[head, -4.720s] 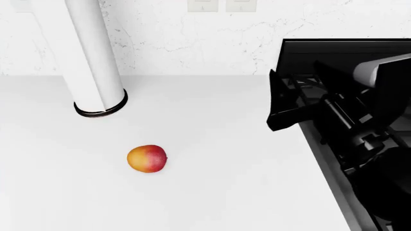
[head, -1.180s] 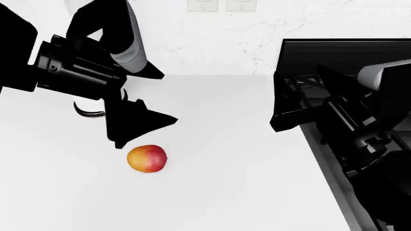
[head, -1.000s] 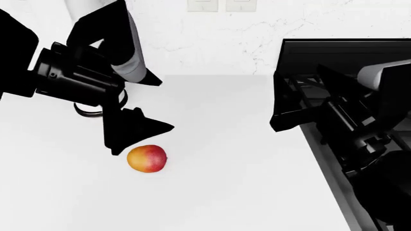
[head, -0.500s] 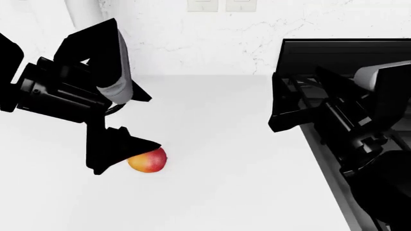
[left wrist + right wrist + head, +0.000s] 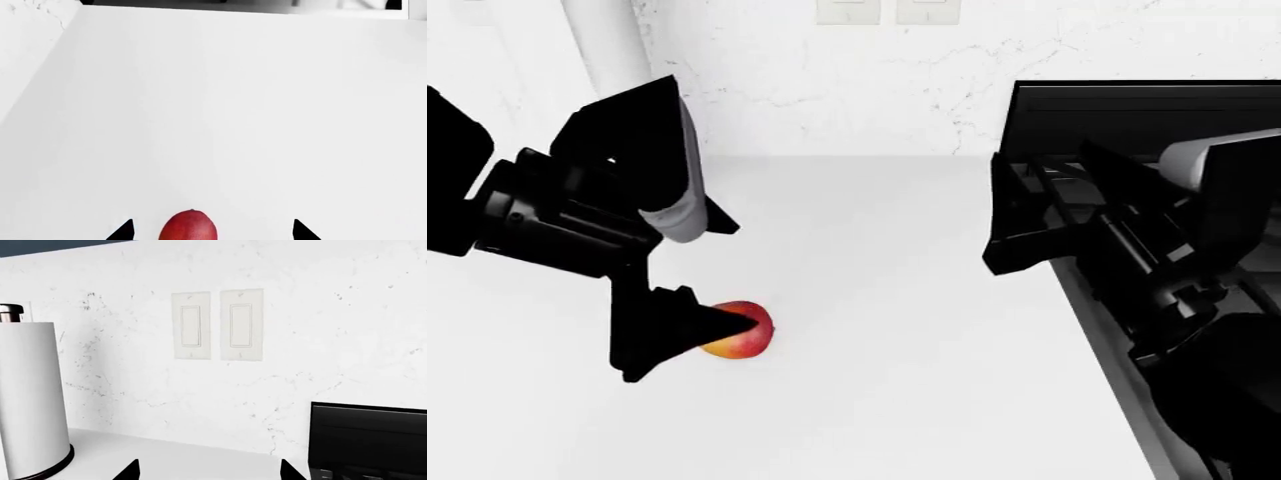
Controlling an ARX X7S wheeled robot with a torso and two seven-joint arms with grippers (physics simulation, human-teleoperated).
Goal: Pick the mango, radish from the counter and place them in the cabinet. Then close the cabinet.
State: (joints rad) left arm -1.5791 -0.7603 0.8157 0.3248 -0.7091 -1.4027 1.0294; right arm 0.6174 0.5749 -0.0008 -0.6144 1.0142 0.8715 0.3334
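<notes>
The mango (image 5: 745,331), orange-yellow with a red blush, lies on the white counter (image 5: 881,380). My left gripper (image 5: 714,275) hangs open over it, one finger covering its left part. In the left wrist view the mango (image 5: 189,227) sits between the two spread fingertips, and nothing is gripped (image 5: 210,231). My right gripper (image 5: 1001,215) is open and empty, held up near the stove's left edge; in the right wrist view (image 5: 209,470) it faces the wall. The radish and the cabinet are out of view.
A white paper towel roll (image 5: 607,50) stands at the back left, partly behind my left arm; it also shows in the right wrist view (image 5: 30,400). The black stove (image 5: 1148,120) lies at the right. Two wall switches (image 5: 217,325) are on the backsplash.
My left arm came into view from the upper left and has lowered toward the mango; its near finger now covers the fruit's left side. The mango has not moved. The right arm has barely moved.
</notes>
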